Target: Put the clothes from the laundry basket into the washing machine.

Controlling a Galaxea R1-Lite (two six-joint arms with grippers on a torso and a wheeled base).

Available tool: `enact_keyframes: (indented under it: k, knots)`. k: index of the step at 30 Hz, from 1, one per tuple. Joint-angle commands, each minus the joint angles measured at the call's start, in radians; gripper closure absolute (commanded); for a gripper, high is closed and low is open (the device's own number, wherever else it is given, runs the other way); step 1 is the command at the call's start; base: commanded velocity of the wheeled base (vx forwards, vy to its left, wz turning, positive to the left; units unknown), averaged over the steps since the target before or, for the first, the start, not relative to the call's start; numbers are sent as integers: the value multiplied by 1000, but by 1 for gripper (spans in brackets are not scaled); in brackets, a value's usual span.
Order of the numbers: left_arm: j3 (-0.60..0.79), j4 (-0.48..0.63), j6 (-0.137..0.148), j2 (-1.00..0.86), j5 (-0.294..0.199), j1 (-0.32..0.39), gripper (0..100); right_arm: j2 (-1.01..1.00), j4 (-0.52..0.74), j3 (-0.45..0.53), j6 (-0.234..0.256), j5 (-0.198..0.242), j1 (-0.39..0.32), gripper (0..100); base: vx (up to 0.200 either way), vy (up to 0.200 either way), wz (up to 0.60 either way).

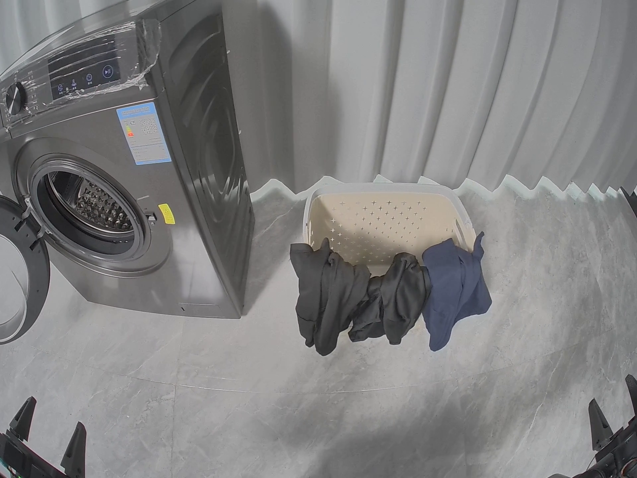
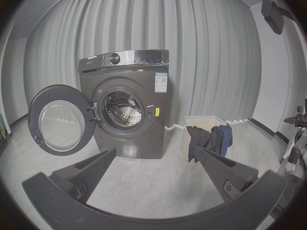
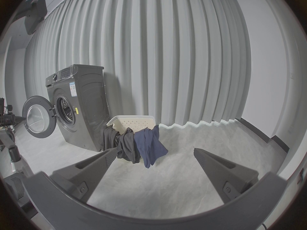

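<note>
A grey front-loading washing machine stands on the left, its round door swung open and the drum bare. To its right a cream laundry basket sits on the floor. Two dark grey garments and a navy blue one hang over its near rim. My left gripper is open and low at the near left, well short of the machine. At the near right my right gripper is open, away from the basket and its clothes.
Pale pleated curtains hang behind the machine and basket. Bare grey marble-patterned floor lies between the grippers and the basket. A stand with equipment is off to one side in the left wrist view.
</note>
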Motion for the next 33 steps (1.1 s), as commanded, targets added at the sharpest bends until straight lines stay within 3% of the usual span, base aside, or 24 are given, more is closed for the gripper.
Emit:
enact_keyframes:
  k: [1,10,16,25,33]
  knots:
    - [18,0,1,-13,-1,0,0,-16,-1,18,0,0,-1,0,0,0,0]
    - [16,0,1,-13,-1,0,0,-16,-1,18,0,0,1,0,0,0,0]
    - [18,0,-1,-13,1,0,0,-16,-1,18,0,0,-1,0,200,0,0]
    - [16,0,1,-13,-2,0,0,-16,-1,18,0,0,1,0,0,0,0]
    - [16,0,1,-13,-1,0,0,-16,-1,18,0,-1,1,0,0,-200,0]
